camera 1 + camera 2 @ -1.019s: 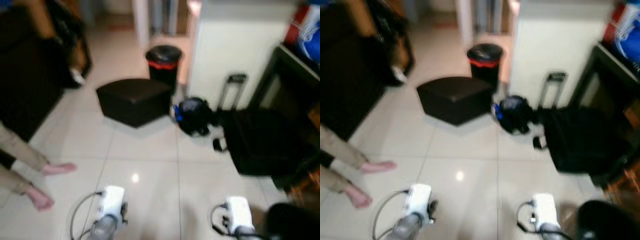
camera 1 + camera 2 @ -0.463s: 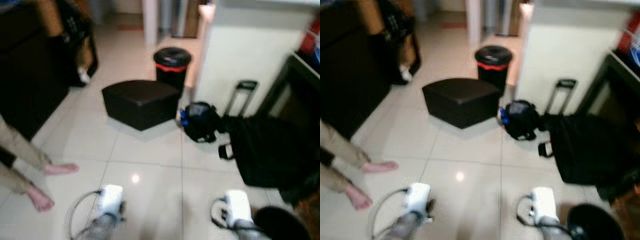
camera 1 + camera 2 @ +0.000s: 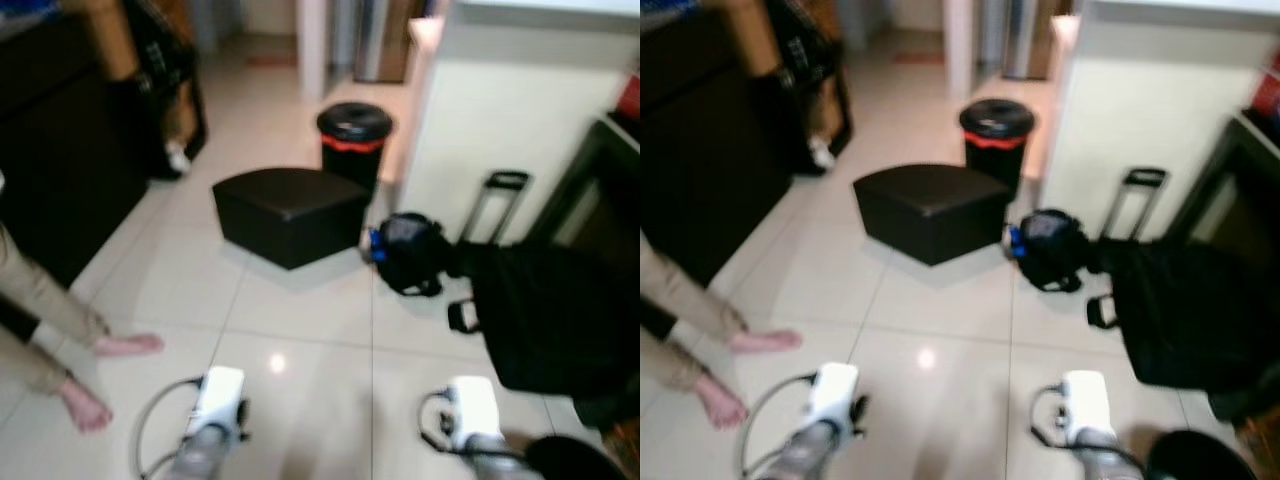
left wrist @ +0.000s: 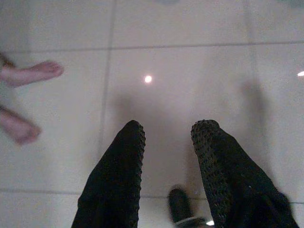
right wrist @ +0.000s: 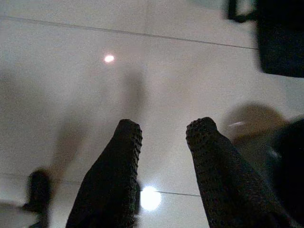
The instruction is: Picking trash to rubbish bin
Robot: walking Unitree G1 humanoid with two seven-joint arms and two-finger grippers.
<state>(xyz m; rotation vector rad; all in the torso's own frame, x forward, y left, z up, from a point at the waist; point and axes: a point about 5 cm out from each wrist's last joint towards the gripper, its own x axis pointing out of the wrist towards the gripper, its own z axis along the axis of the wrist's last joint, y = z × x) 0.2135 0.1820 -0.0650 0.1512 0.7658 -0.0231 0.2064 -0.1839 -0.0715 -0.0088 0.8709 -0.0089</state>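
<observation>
The room has a big pale tiled floor (image 3: 300, 330), and the robot stands in the middle of it, looking down. To its right lies a large black suitcase (image 3: 545, 315) with its pull handle (image 3: 497, 200) sticking up beside the cream counter wall (image 3: 500, 110). Further ahead sits a dark footstool (image 3: 290, 213). Right behind the footstool stands the rubbish bin (image 3: 354, 143), black with a red band, against the corner of the counter. Between the footstool and the suitcase is a small black bag (image 3: 408, 252) with a bit of blue on it. On the robot's left, a person's bare feet (image 3: 105, 375) rest on the tiles.

I cannot spot any trash on the floor, and both claws carry nothing. The left gripper (image 4: 166, 130) hangs over bare tile with its two black fingers spread apart. The right gripper (image 5: 161, 128) is spread apart too, over bare tile, with the suitcase off to one side.

I think the robot is looking for something to pick up. To do it well, it should turn slowly so the picture stays sharp. It should keep clear of the feet and the suitcase strap (image 3: 462, 315). It should remember that the bin is tucked behind the footstool and walk around it.
</observation>
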